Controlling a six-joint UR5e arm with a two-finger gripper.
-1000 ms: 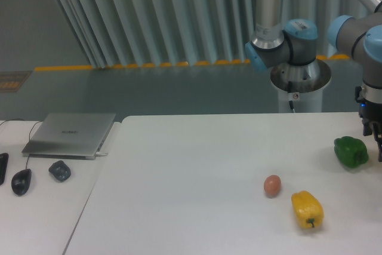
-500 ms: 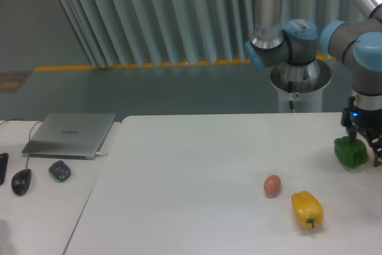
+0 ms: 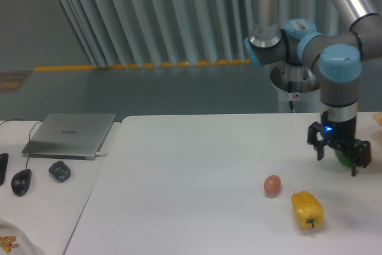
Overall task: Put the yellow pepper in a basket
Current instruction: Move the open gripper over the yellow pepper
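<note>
Nothing of the task looks done: the one yellow pepper (image 3: 307, 209) lies untouched near the worktop's (image 3: 191, 189) front edge, toward its right side. Only a basket's edge is in view, at the right. Just beside the yellow pepper sits one brown egg (image 3: 272, 185). Farther back, near the right edge, the gripper (image 3: 338, 158) hangs with jaws spread and empty, mostly hiding one green pepper (image 3: 342, 156). Reaching, grasping and carrying all remain.

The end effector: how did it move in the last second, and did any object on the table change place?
The end effector swept left from the right edge, now hiding most of the green pepper. It holds nothing. The yellow pepper and egg stayed put.
</note>
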